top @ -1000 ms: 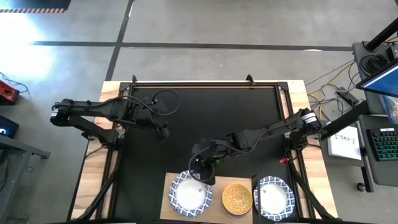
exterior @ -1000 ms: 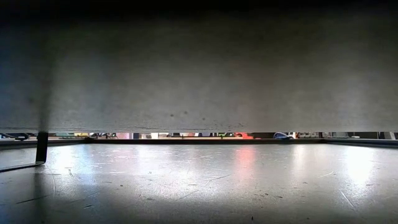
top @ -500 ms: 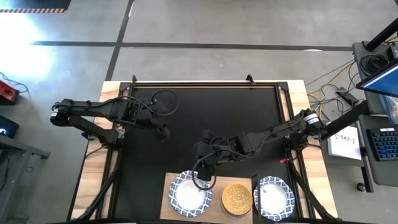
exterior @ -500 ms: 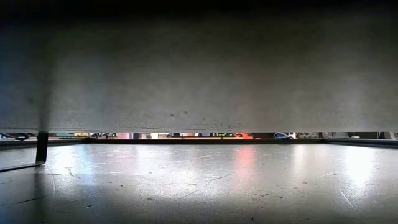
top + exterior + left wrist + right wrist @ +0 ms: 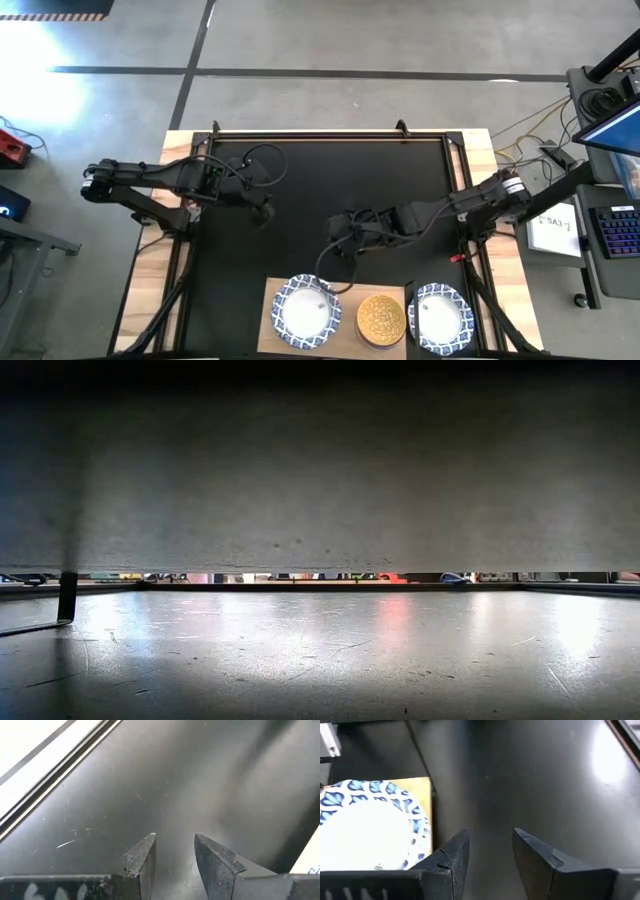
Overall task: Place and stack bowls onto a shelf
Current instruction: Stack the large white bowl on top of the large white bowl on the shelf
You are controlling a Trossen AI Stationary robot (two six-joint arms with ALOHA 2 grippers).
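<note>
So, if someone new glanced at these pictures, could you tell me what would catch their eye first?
Probably the row of three bowls on and beside the light-wood shelf at the table's near edge: a blue-rimmed white bowl at the left end, a yellow-gold bowl in the middle, another blue-rimmed white bowl at the right end. Next, the right gripper, open and empty over the black mat just beyond the left bowl. The left gripper hangs open over the mat's left side.

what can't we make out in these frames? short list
- Low view: a grey surface right at the lens blocks most of the picture; no arm, bowl or shelf shows.
- High view: the shelf's near side is cut by the bottom edge.
- High view: whether more bowls sit stacked under each visible one cannot be told from straight above.
- Right wrist view: the left white bowl is cut by the edge and partly behind the right gripper.
</note>
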